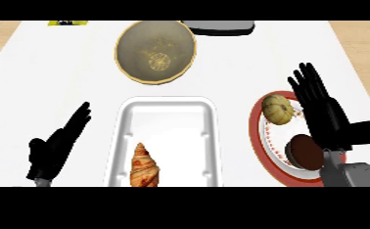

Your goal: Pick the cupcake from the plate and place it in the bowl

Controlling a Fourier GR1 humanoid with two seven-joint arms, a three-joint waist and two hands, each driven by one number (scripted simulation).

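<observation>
Now my right hand (321,108) open over the plate (262,140), fingers straight, cupcake (304,151) just beside it, left hand (56,145) open, bowl (157,51) well apart.

Counter (65,71) – matt white, smooth, with wood-toned edges. Tray (168,106) – glossy white, possibly plastic. Bowl (157,52) was dull olive, glazed-looking, with a yellow motif. Plate (262,140) was smooth, red-rimmed. Croissant (144,167) was shiny, ridged. Both hands were matt black.
</observation>
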